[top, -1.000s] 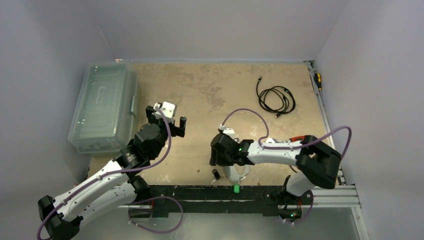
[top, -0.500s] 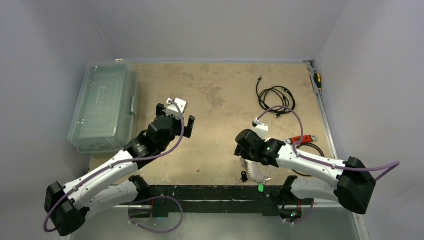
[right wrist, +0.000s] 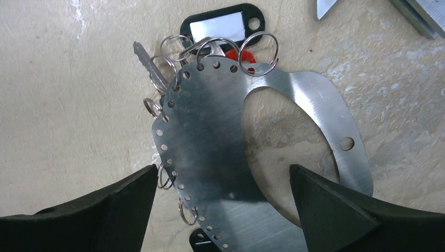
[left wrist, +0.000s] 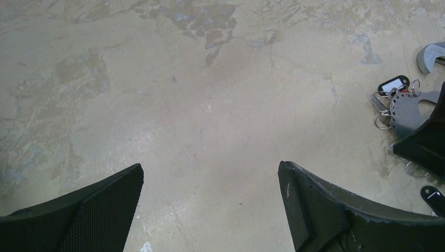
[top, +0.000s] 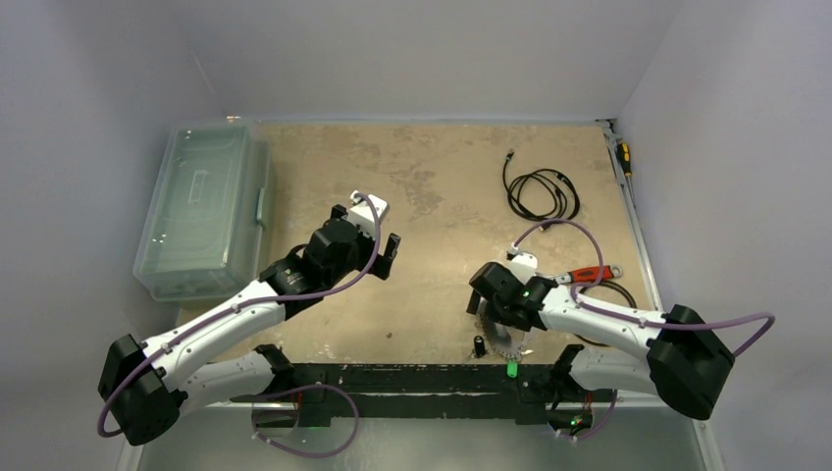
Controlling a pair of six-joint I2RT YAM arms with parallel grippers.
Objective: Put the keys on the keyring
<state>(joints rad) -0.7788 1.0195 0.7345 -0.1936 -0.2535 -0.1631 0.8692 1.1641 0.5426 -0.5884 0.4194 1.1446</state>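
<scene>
1. Swinging away from the left edge, the left gripper [left wrist: 210,167] now hangs over the middle of the worktop [left wrist: 199,79], farther from the right arm than a second ago. Its jaws are spread, with only bare surface between them.
2. The right gripper [right wrist: 223,168] has moved from the middle of the near edge towards the near right corner. It hovers directly over the keyring [right wrist: 210,131], jaws spread to either side and pinching nothing.
3. The keyring has slid the same way along the near edge and lies flat there; in the last half second it does not shift.
4. The keys [right wrist: 148,65] hang on small split rings through holes in its rim, beside a black tag [right wrist: 223,23]. A green-headed key [top: 511,370] and a black-headed key [top: 479,345] lie just beside the plate; I cannot tell whether they are attached.
5. Only the right arm is down at the plate, so the likely next step is to grip the keyring, with threading yet to follow.
</scene>
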